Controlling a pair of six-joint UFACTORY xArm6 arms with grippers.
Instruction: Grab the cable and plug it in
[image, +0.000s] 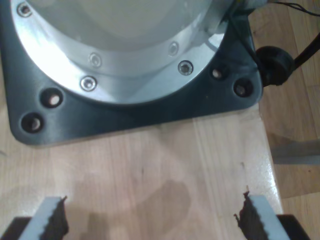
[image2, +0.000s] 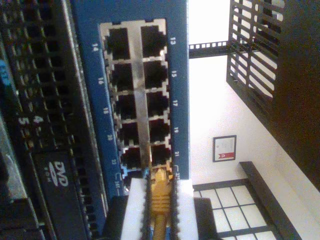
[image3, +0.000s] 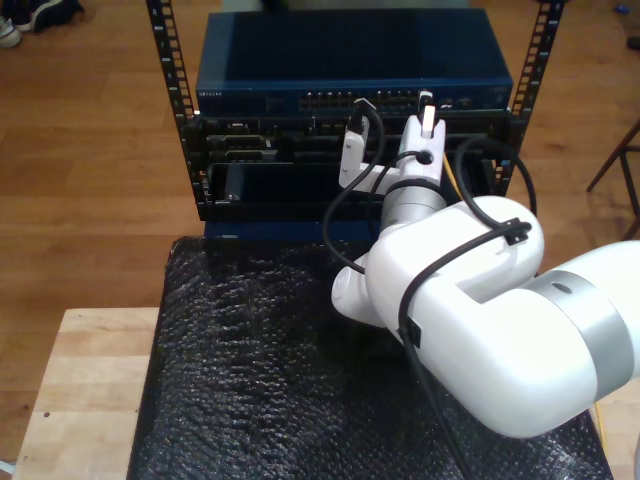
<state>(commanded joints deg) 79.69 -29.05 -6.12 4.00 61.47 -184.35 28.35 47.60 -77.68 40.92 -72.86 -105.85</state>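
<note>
Since my second gripper (image2: 161, 200) is already pinching the cable (image2: 160, 200) between its white pads, the plug tip points straight ahead along the jaws, right at the bottom of the switch (image2: 137, 95) port block, near ports 22 and 24. Long axis of the plug looks lined up with the port openings, so it's basically a forward push. My first gripper (image: 150, 215) is spread wide with nothing in it, hovering over a wooden table (image: 150, 165) by an arm base (image: 125, 60).
</note>
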